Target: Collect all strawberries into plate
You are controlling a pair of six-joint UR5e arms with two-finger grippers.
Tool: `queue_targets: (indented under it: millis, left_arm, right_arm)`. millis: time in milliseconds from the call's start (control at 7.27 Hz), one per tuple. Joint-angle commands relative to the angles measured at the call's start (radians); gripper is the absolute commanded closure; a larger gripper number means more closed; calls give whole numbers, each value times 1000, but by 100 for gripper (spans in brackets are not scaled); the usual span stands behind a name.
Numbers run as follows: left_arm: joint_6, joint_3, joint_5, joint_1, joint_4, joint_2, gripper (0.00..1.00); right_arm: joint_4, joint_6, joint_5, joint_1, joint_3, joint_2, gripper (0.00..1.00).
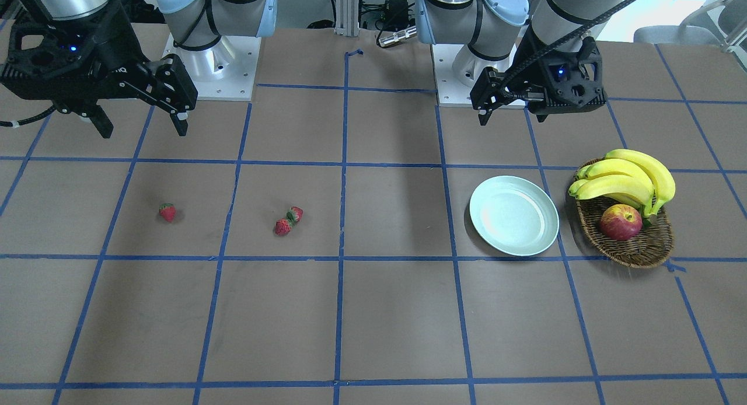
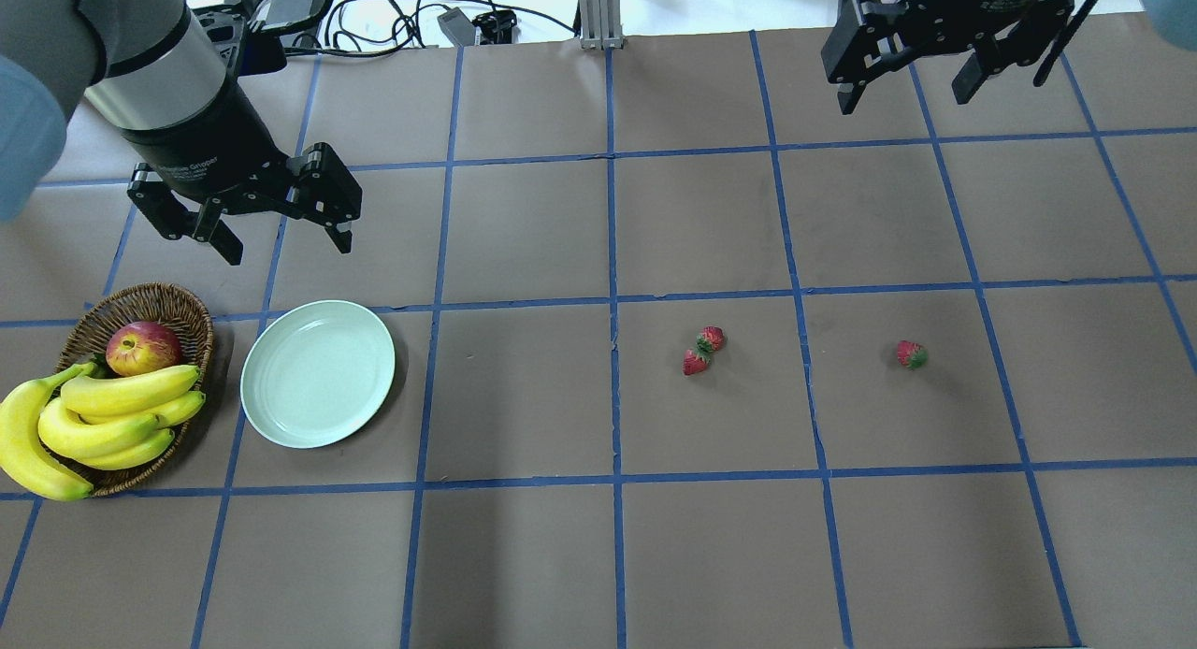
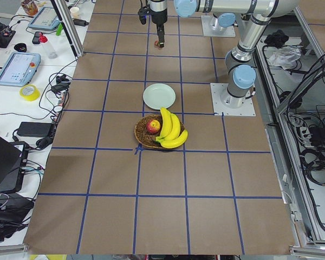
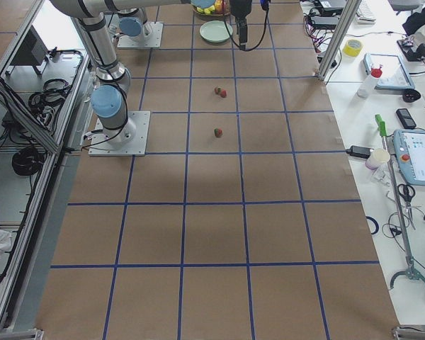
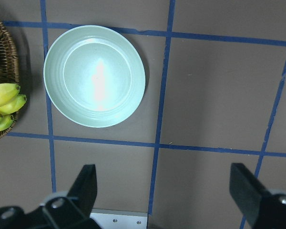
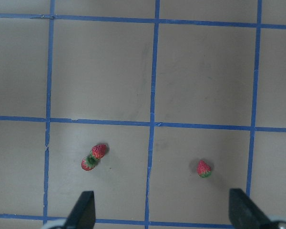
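While the right gripper (image 2: 904, 95) and left gripper (image 2: 288, 245) both hung wide open and empty, with the lone strawberry (image 2: 910, 353) and the touching pair of strawberries (image 2: 703, 350) lying well apart from the plate (image 2: 318, 373), the right gripper seemed best lowered squarely over the lone strawberry first.

Three red strawberries (image 2: 710, 338) lie far from mint plate (image 2: 318, 373)

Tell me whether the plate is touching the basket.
Apart. The left wrist view shows a strip of bare table between the plate and the basket; the overhead view shows the same gap.
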Motion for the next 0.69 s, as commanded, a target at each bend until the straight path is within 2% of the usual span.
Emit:
queue_targets:
  millis: [0,275,412,550]
  left_arm:
    - [0,0,1,2,1,0,0]
    - [0,2,2,4,-1,0,0]
    - [0,2,2,4,-1,0,0]
    - [0,4,1,2,4,0,0]
  right_arm:
    - [2,0,1,0,0,-2,0]
    - [13,2,13,23,40,5,0]
    - [-92,18,19,63,114,20,0]
    - [-254,96,16,128,193,106,0]
